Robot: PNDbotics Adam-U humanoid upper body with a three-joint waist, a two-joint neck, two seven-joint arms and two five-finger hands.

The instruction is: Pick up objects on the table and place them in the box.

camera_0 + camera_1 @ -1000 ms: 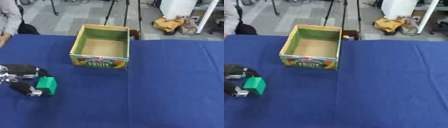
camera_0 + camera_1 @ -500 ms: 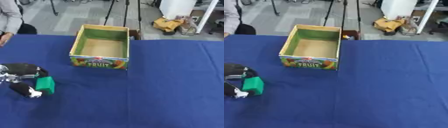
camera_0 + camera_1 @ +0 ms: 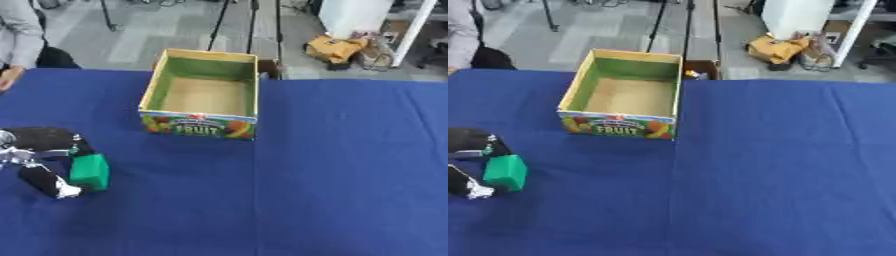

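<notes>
**L hand gripping green block, near-left of counter**

L hand (image 3: pixel 39 160) is sitting at the near-left edge of the counter (image 3: pixel 350 175), w/ its black fingers (image 3: pixel 48 137) curling over the top of a green block (image 3: pixel 89 171) and the thumb coming up under it from the near side, so the fingers are grasping the block. Block is showing as a small green cuboid, tilting a bit, its right face clear of the hand. Can't tell whether it's touching the blue cloth or lifting just off it.

Box (image 3: pixel 203 98) is standing farther back & to the right of the hand, approx centre-left of the counter, well apart from the block. It's open-topped, green inside walls, tan floor, nothing showing inside. Near wall is carrying a fruit print w/ the word "FRUIT".

R hand isn't showing in either view.

Blue cloth is covering the whole counter; right half is carrying nothing visible.

Beyond the far edge: grey floor, a yellow bag (image 3: pixel 776 49) far right.
</notes>
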